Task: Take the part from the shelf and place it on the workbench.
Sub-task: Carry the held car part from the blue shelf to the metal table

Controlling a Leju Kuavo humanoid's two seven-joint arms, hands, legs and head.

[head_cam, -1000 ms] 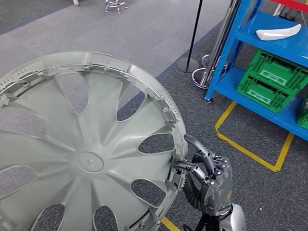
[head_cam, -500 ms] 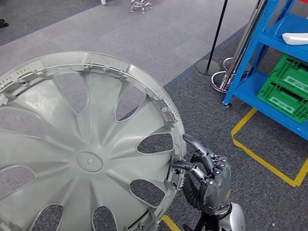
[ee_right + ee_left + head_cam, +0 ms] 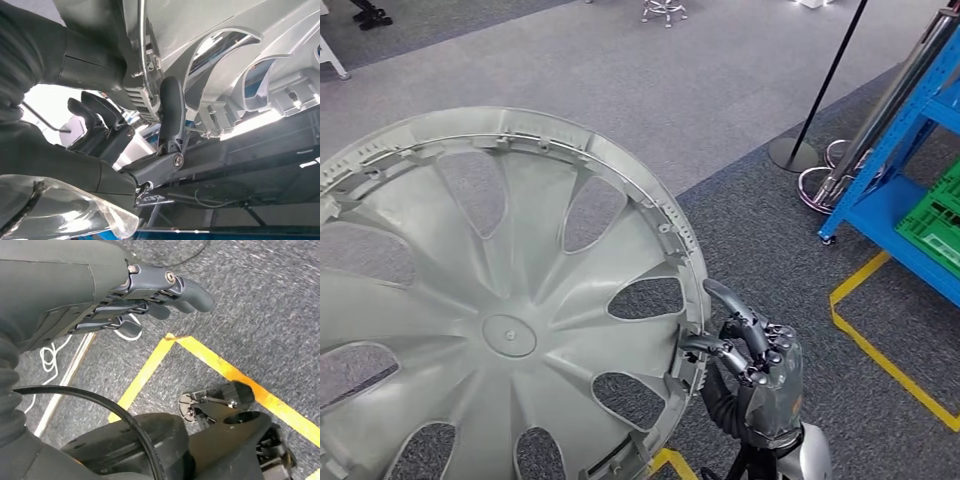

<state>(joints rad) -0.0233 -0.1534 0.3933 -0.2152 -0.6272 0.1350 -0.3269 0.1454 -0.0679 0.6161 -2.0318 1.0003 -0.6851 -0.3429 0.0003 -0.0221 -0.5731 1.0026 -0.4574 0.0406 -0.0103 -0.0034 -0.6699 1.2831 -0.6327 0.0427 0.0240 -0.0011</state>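
Observation:
The part is a large grey wheel cover [image 3: 509, 335] with spoke cut-outs, held up flat in front of me and running off the picture's left and lower edges. My right hand [image 3: 758, 370] grips its right rim from below and beside, with the fingers over the edge. In the right wrist view a finger [image 3: 171, 112] presses against the ribbed inner rim of the wheel cover [image 3: 211, 30]. My left hand [image 3: 151, 295] hangs over the carpet, fingers close together and slightly curled, holding nothing.
The blue shelf [image 3: 916, 130] with a green crate [image 3: 935, 220] stands at the right edge. A black stanchion post on a round base [image 3: 793, 153] is beside it. Yellow floor tape [image 3: 886, 360] marks a box on the grey carpet. A chair base [image 3: 663, 10] lies far off.
The whole picture has shifted: the shelf, post and tape slide toward the right edge, so the camera has turned left. The wheel cover and my right hand keep their place in view.

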